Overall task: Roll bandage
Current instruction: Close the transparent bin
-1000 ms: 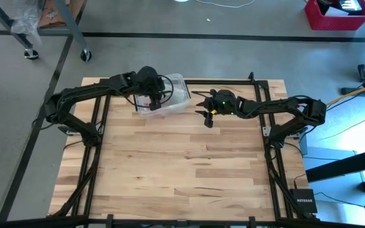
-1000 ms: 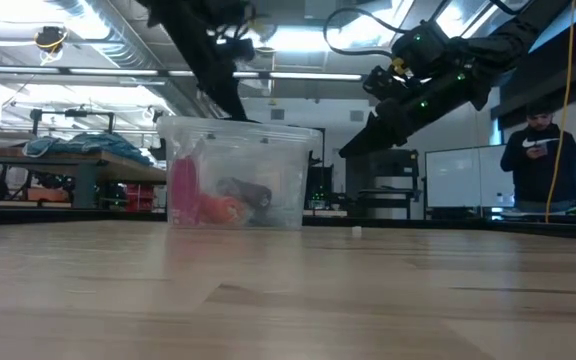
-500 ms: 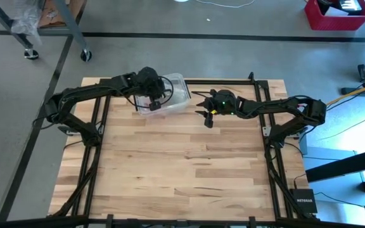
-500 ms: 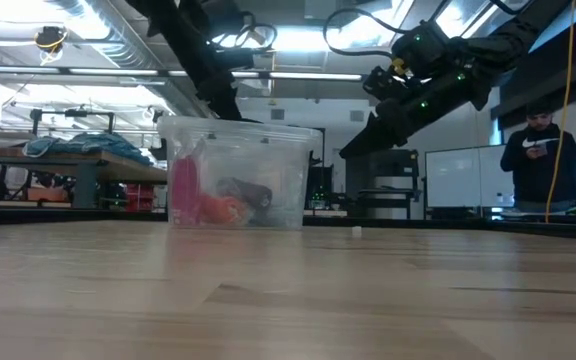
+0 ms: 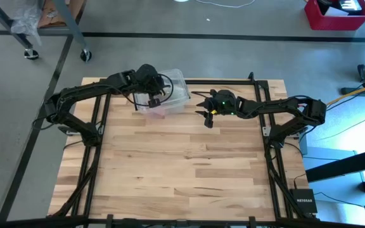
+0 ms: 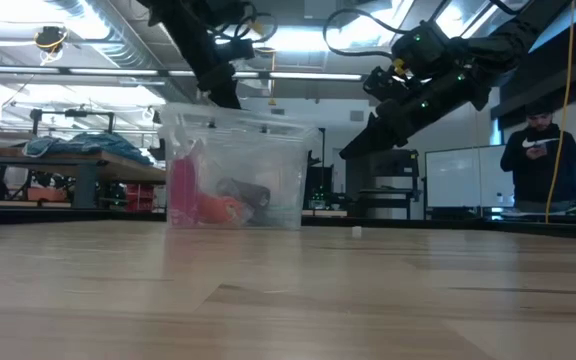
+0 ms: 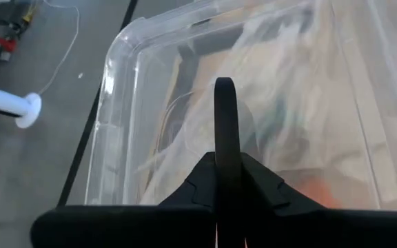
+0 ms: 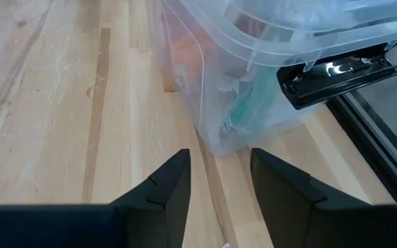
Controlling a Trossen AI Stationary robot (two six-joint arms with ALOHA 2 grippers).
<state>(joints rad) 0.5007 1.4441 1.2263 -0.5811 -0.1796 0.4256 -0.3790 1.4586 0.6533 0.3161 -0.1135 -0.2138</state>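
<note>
Count: two arms, two grippers, one clear plastic box, one table, one person standing in the room beyond the table.

Left gripper – down over the middle of the box's top. In the left wrist view the fingers are drawn together into one thin dark blade over the middle of the box's clear top, inside its rim. In the low view this gripper meets the top of the box.

Right gripper – in the air, clear of the table, just beside the box and not touching it. Fingers spread, nothing between them. The box corner lies straight ahead of it, with one black handle on the box's end.

Inside the box, low view: one pink item, one orange item, one dark item.

Bandage: the dark item is small, stubby and roll-shaped, lying low in the box below the left gripper, beside the orange item. Through the cloudy plastic I cannot tell for sure that it is the bandage; no strip of brown fabric lies out on the table.
</note>
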